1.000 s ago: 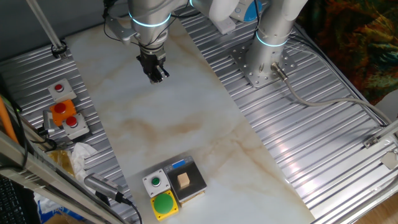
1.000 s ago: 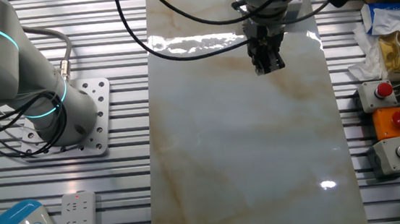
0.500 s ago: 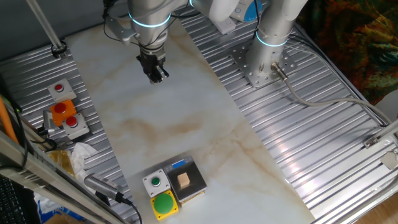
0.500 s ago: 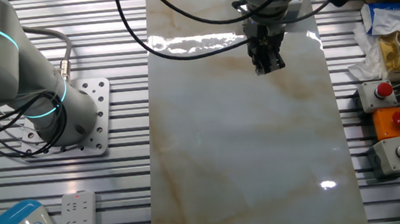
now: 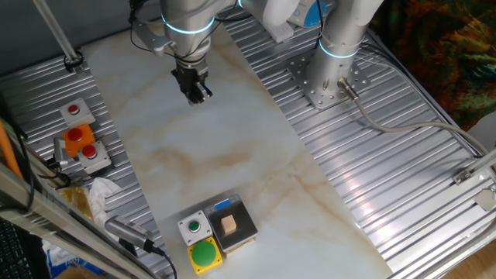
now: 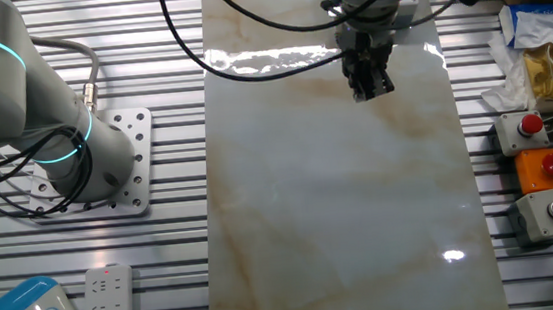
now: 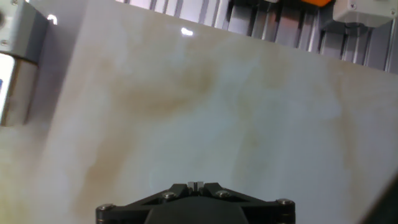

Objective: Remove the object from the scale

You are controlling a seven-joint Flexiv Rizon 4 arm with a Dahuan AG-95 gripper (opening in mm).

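Observation:
The object, a tiny tan wooden cube [image 5: 229, 225], sits on the dark plate of the scale [image 5: 242, 218] near the table's front edge. The scale has a yellowish base and a blue mark at its far edge. My gripper [image 5: 198, 96] hangs over the far end of the marble slab, a long way from the scale, with its black fingers together and nothing in them. It also shows in the other fixed view [image 6: 371, 88]. In the hand view the fingertips [image 7: 195, 185] meet; the scale's grey corner [image 7: 18, 74] shows at the left edge.
A grey box with a small green button [image 5: 192, 227] and a yellow box with a big green button [image 5: 204, 254] stand beside the scale. Red-button boxes [image 5: 81, 143] sit at the left. The arm's base [image 5: 329, 74] stands on the ribbed metal at right.
The gripper has hardly moved; the cube and scale have not moved.

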